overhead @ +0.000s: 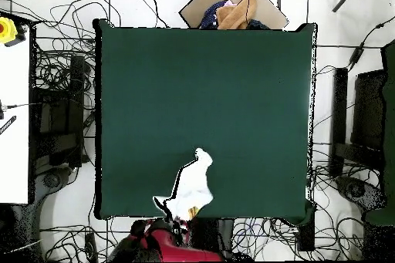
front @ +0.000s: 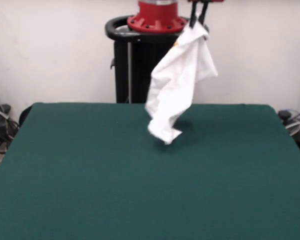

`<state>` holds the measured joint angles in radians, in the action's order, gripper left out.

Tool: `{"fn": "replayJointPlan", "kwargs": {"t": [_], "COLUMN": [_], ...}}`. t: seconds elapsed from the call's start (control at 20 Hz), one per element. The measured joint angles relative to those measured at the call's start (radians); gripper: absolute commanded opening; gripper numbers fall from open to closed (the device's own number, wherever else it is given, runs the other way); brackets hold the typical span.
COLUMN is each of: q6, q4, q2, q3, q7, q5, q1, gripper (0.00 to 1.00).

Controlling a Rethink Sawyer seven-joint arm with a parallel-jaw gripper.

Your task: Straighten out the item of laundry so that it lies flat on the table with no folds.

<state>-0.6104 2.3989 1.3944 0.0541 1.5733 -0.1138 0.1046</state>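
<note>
One corner of the white T-shirt (front: 182, 75) is pinched in the tool (front: 198, 20), whose two dark fingers are clamped together on the cloth at the very top of the front view; the rest of the shirt hangs down from that point in a long crumpled twist, narrowing toward a bunched lower end that seems to touch or nearly touch the desk (front: 90, 175); I cannot tell which from here. A small orange mark of the print shows near the top; the rest of the pattern is folded inward or turned away. Seen from overhead the shirt (overhead: 193, 187) sits close to the edge of the desk (overhead: 208, 82) nearest the robot's red base (overhead: 173, 243), with most of the green surface lying bare beyond it.

Judged from this, the step in hand is a lift-and-drape; to do it well, the tool should carry its corner out over the broad open part of the desk rather than drop it where it is, since there is little room at the near edge; the low end should be let to settle first and serve as an anchor, then the held corner drawn away from it low and slow so the cloth unrolls instead of piling; letting go too high would likely leave a heap.
</note>
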Motion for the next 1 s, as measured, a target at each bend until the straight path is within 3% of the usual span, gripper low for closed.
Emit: {"fn": "replayJointPlan", "kwargs": {"t": [0.1, 0.15, 0.45, 0.7, 1.0], "q6": [-0.052, -0.138, -0.351, -0.411, -0.400], "q4": [-0.004, -0.019, -0.078, -0.099, -0.071], "q2": [0.036, 0.083, 0.152, 0.109, 0.014], "q3": [0.007, 0.014, 0.018, 0.018, 0.018], "q7": [0.000, 0.000, 0.000, 0.000, 0.000], "q5": [0.000, 0.000, -0.001, 0.022, 0.129], "q1": [-0.023, -0.060, -0.136, -0.141, -0.110], "gripper": [0.00, 0.00, 0.00, 0.00, 0.00]}}
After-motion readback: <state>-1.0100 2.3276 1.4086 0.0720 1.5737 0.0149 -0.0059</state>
